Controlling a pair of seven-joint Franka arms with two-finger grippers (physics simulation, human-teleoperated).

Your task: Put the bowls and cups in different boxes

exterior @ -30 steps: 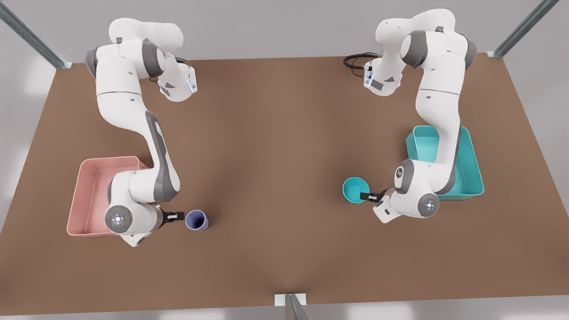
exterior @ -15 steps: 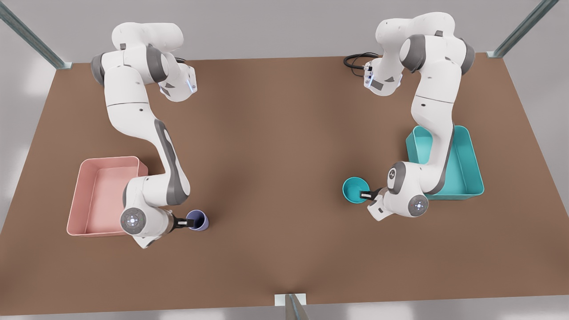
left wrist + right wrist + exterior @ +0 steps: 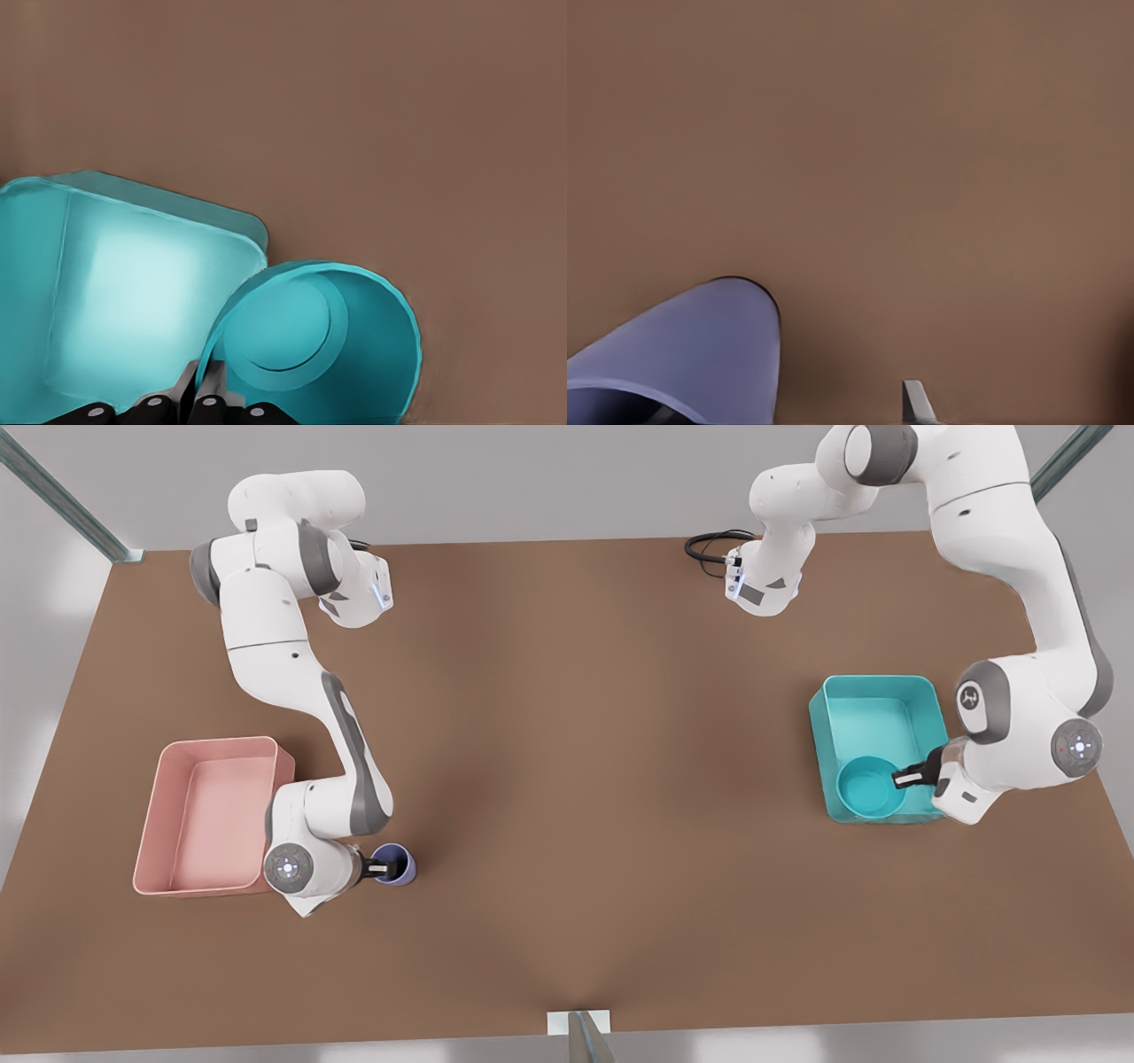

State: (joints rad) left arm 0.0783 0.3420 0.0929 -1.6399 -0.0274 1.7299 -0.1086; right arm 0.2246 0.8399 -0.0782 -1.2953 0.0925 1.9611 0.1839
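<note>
Left gripper [image 3: 905, 779], clamped on the bowl [image 3: 870, 786] rim at the front view's right, should lower into the teal box [image 3: 877, 700] before letting go. Right gripper [image 3: 383, 864], lower left, straddles the cup [image 3: 396, 865] wall (not yet clamped).

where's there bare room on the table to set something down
The widest bare patch of table lies between the cup and the teal box. The pink box holds nothing. It is crowded where the left gripper holds the bowl over the teal box, and where the right gripper straddles the cup's rim.
</note>
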